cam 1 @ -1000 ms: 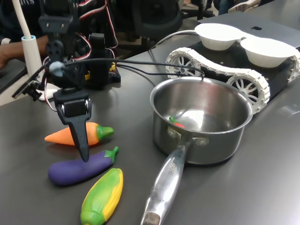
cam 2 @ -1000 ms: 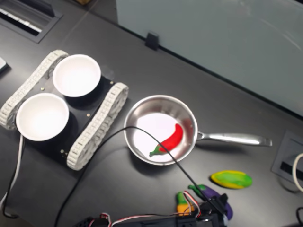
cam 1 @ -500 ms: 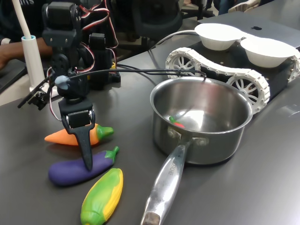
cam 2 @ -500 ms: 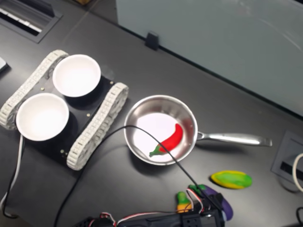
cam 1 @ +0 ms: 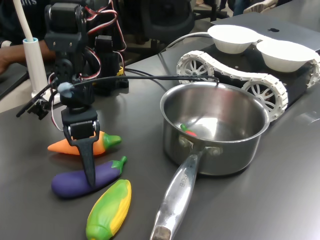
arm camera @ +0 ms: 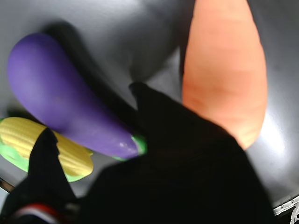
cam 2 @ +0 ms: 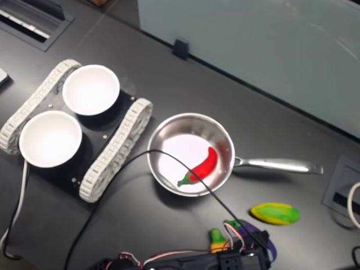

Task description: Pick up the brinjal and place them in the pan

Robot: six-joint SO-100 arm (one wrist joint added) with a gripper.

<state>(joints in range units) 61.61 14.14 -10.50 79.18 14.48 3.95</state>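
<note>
The purple brinjal (cam 1: 75, 182) with its green stem cap lies on the dark table between the carrot and the corn, and shows large in the wrist view (arm camera: 56, 93). My gripper (cam 1: 90, 181) points straight down over it and stands open. In the wrist view one black finger (arm camera: 154, 116) sits between brinjal and carrot, and the other finger (arm camera: 46, 154) is on the corn side. Only a purple edge of the brinjal (cam 2: 269, 241) shows past the arm in the second exterior view. The steel pan (cam 1: 225, 155) stands at the first exterior view's right, handle toward the camera.
An orange carrot (cam 1: 65, 146) lies behind the brinjal and green-yellow corn (cam 1: 111, 206) in front. A red chilli (cam 2: 203, 164) lies in the pan (cam 2: 169, 126). Two white bowls (cam 1: 232, 37) (cam 1: 287, 52) sit on a tracked vehicle (cam 1: 235, 75) behind the pan. A black cable (cam 1: 150, 76) runs above the table.
The gripper has come down, so its fingertip now reaches low beside the brinjal. The vegetables and pan have not moved.
</note>
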